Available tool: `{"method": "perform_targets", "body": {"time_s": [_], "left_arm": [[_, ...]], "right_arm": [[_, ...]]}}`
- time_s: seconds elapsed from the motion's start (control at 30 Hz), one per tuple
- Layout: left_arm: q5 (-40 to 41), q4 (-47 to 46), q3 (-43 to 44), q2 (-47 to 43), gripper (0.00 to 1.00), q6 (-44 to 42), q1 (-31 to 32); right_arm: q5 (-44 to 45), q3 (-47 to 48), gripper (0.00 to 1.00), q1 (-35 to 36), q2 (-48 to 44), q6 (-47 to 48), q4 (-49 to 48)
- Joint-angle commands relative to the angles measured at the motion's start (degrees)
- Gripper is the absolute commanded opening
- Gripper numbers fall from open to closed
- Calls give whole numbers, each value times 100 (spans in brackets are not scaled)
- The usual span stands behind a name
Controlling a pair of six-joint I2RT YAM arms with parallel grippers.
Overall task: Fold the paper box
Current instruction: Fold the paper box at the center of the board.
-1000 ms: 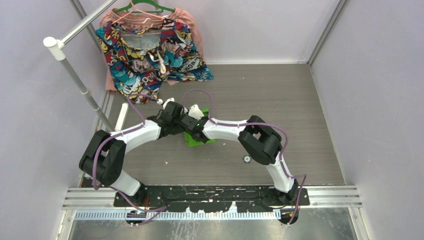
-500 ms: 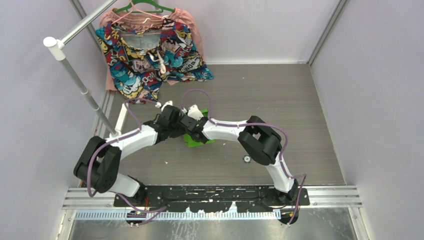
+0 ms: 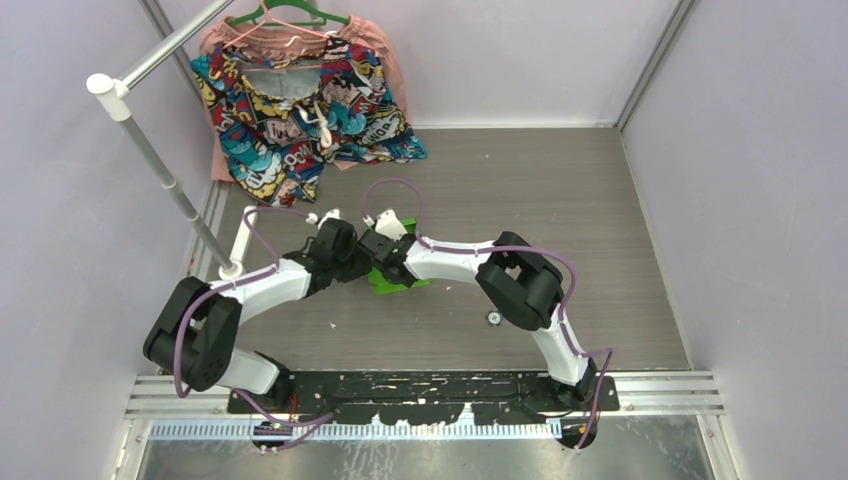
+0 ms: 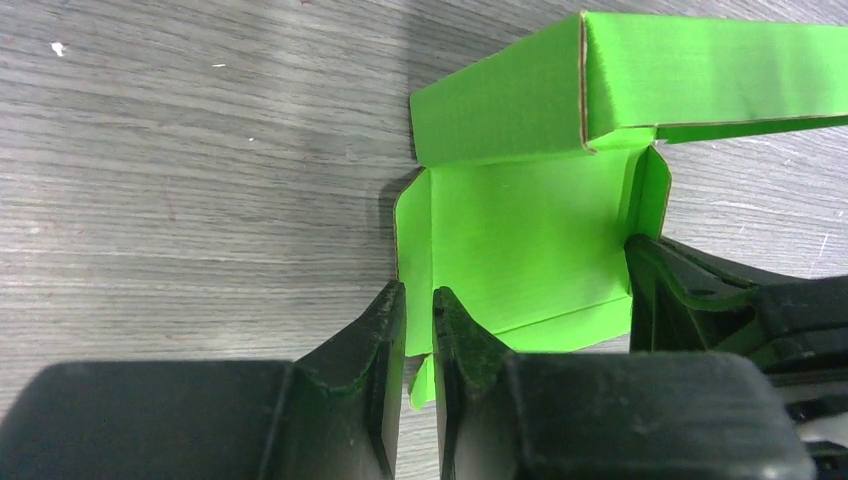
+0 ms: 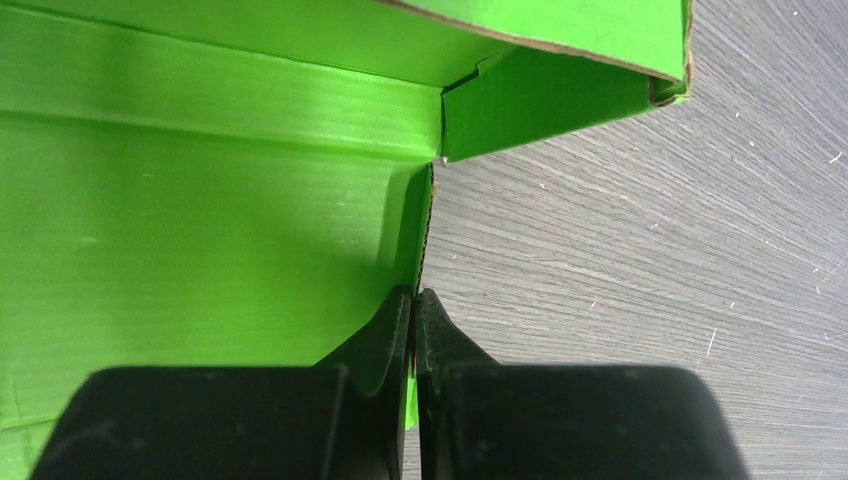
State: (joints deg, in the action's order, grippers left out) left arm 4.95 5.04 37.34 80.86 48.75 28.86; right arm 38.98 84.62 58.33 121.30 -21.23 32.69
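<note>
Grey wood-grain tabletop [image 3: 560,200]. Patterned garment [image 3: 300,120] hanging at far left. Green paper box [image 4: 520,240], partly folded, lies mid-tabletop between both arms. Right pincer [image 5: 412,320] pinched tight on a box side wall. Left pincer [image 4: 418,330] nearly closed over a box edge flap; grip uncertain.

Both arms reach inward and meet mid-table over the paper box [image 3: 398,279], lime green and mostly hidden under the wrists. Left gripper [image 3: 352,262] and right gripper [image 3: 378,256] sit just beside each other; jaw state not readable. Patterned garment [image 3: 300,110] on a green hanger [image 3: 287,14] far left. White rail [image 3: 160,160] along left edge.
</note>
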Motion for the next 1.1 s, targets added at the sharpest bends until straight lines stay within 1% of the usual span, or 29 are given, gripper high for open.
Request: {"method": "perform_targets", "body": {"time_s": [0.0, 0.3, 0.63, 1.07], "left_arm": [[-61, -445, 105, 213, 17, 47, -32], [-29, -444, 261, 428, 17, 18, -34], [-73, -392, 441, 363, 16, 54, -30], [-155, -372, 842, 812, 14, 126, 133]], "right_arm": [[-980, -191, 1, 71, 219, -315, -14], [-988, -198, 1, 69, 214, -310, -8], [-989, -200, 1, 78, 245, -294, 14], [-1033, -244, 1, 97, 281, -311, -68]]}}
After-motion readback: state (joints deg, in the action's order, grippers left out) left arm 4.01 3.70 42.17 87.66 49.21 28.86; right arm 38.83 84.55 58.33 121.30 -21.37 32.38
